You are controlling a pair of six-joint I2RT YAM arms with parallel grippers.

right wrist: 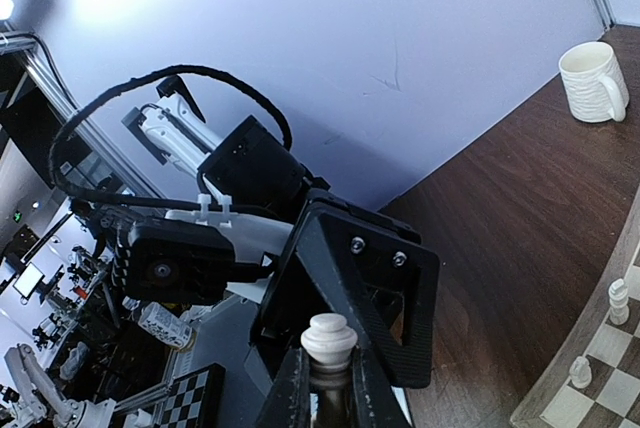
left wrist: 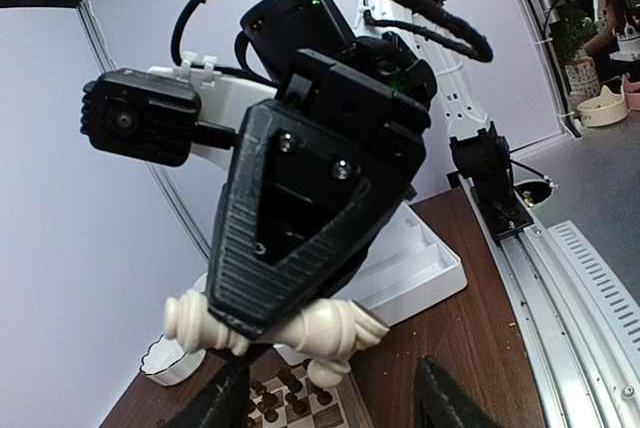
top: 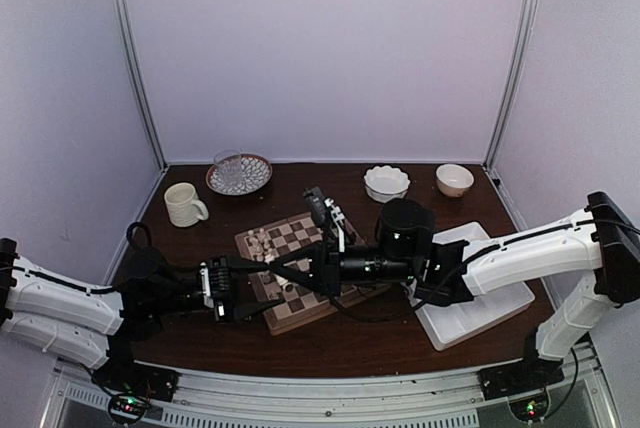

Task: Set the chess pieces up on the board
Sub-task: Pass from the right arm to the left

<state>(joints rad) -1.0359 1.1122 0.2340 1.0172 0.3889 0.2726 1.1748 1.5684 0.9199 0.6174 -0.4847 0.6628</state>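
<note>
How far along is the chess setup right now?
Early stage. Done: a few cream pieces stand at the board's far left corner. In hand: the right gripper is shut on one more cream piece above the board, facing the open left gripper. Left: visible squares are mostly bare; dark pieces sit near the front.

Reaches in low from the left with the left arm (top: pixel 60 303), forearm near level. Reaches in from the right with the right arm (top: pixel 530 248), long white link sloping down toward the wrist. Points the two grippers at each other, tips close together. Holds the left gripper (left wrist: pixel 330 403) with fingers (left wrist: pixel 215 403) spread well apart. Clamps the right gripper (right wrist: pixel 330 373) on a cream chess piece (right wrist: pixel 330 336), jaws pressed against its sides.
</note>
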